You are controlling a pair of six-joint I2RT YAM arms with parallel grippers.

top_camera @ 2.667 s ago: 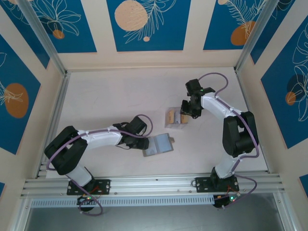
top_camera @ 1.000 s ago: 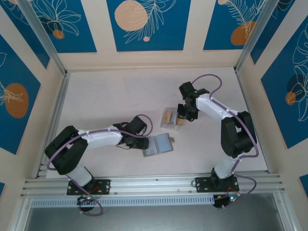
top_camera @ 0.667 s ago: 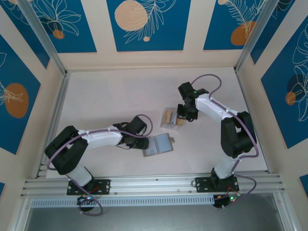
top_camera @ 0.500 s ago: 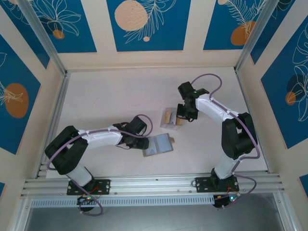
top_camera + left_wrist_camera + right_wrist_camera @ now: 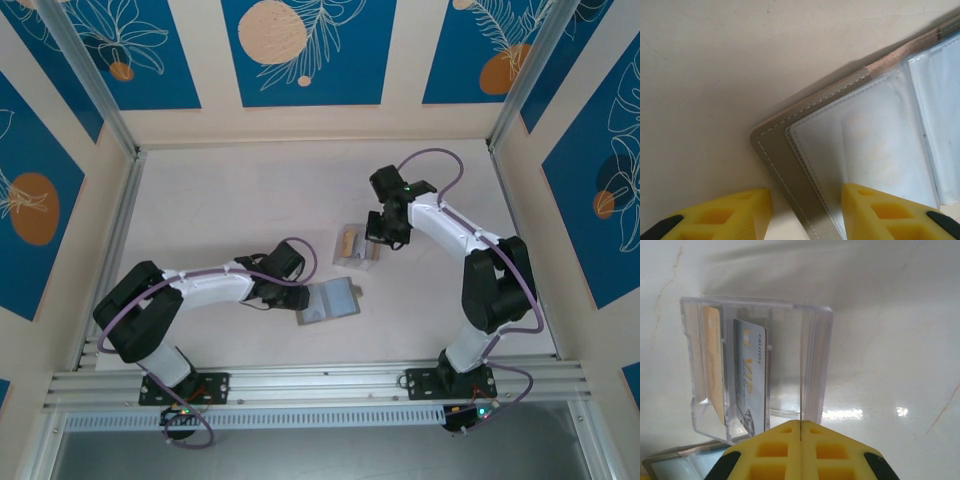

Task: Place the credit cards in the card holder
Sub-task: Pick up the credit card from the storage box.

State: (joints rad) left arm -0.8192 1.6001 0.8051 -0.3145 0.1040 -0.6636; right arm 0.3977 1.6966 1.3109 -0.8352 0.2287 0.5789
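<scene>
The card holder (image 5: 330, 300) lies open on the table, its grey cover (image 5: 790, 170) under clear sleeves (image 5: 875, 145). My left gripper (image 5: 298, 300) (image 5: 802, 200) is open and straddles the holder's left edge, with one finger on the table and the other over a sleeve. A clear box (image 5: 357, 247) (image 5: 815, 355) holds the credit cards: an orange-tan one (image 5: 713, 365) (image 5: 348, 243) and a pale "VIP" one (image 5: 752, 375). Another thin tan card (image 5: 800, 365) stands edge-on in the box. My right gripper (image 5: 376, 238) (image 5: 800, 424) is shut on its near edge.
Patterned blue and cream walls enclose the pale table (image 5: 230, 200). Aluminium rails run along the left side (image 5: 118, 250) and the near edge (image 5: 320, 380). A corner of the card holder (image 5: 670, 460) shows just below the clear box.
The right gripper has shifted a little left over the clear box and shut its jaws. The box has slid slightly left. The left arm and card holder have not moved.
</scene>
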